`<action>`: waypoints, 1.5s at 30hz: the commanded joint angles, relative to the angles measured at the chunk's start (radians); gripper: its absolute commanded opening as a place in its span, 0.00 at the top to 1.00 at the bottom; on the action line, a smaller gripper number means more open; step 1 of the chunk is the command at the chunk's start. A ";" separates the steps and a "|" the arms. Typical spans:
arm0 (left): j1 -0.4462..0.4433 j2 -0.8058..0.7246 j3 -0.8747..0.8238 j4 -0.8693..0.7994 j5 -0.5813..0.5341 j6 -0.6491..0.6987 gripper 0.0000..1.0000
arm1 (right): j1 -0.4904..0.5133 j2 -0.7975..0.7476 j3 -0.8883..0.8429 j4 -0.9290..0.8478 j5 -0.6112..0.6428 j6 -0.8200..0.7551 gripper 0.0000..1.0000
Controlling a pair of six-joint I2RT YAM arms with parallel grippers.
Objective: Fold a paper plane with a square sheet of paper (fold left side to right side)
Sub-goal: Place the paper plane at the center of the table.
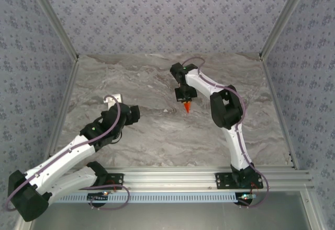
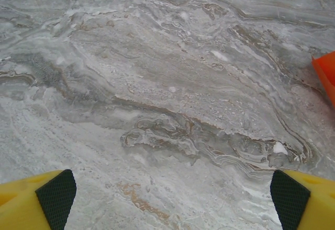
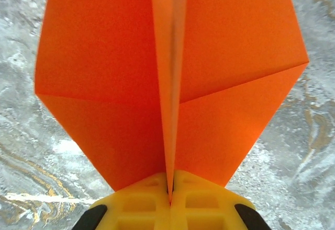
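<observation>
1. A grey, marbled, stone-look table (image 1: 157,136) sits between walls of blue-grey patterned wallpaper (image 1: 157,15). An aluminium rail (image 1: 183,176) along its near edge carries both arm bases.
2. The paper plane (image 3: 172,73), thin bright orange paper creased into a slim pointed dart, is over the middle-right of the table. Its tip points toward the near edge. We cannot tell whether it touches the table.
3. The right tool (image 3: 170,191) is clenched on the plane's central keel, with its yellow fingers pressed together around that fold. The wings spread to either side.
4. The left tool (image 2: 170,198) is released, with its black ribbed pads (image 2: 56,196) wide apart over bare table, well to the left of the plane.
5. We judge the folding finished, so the step in hand is presenting or setting down the dart. The next move calls for a gentle descent and a clean release that leaves the wings uncrushed.
6. The paper looks matte and crisp with sharp, straight creases. We expect it to be light enough to slide on the smooth table.
</observation>
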 commanded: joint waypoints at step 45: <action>0.161 0.054 0.036 0.040 0.174 -0.013 0.02 | 0.080 -0.147 0.071 -0.124 0.162 -0.011 0.26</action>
